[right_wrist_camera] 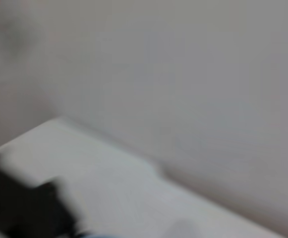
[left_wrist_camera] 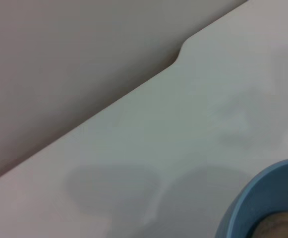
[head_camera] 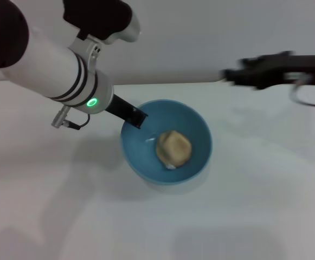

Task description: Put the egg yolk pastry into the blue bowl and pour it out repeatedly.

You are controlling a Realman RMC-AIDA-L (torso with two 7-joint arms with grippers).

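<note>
One egg yolk pastry (head_camera: 174, 148) sitting inside the blue bowl (head_camera: 141, 157), slightly right of centre, held above the white table (head_camera: 244, 206). Bowl upright, over mid-table. Left gripper (head_camera: 134, 115) at the bowl's left rim, dark finger on the rim edge; looks clamped on the rim, far finger hidden. Left wrist view: bowl rim (left_wrist_camera: 243, 208) plus a sliver of pastry. Farther back, right gripper (head_camera: 230, 75) hovering above the table's far edge, blurred; jaw state: half open; whether the jaws are moving, cannot tell.

Left gripper holds the blue bowl (head_camera: 141, 157) above the white table
</note>
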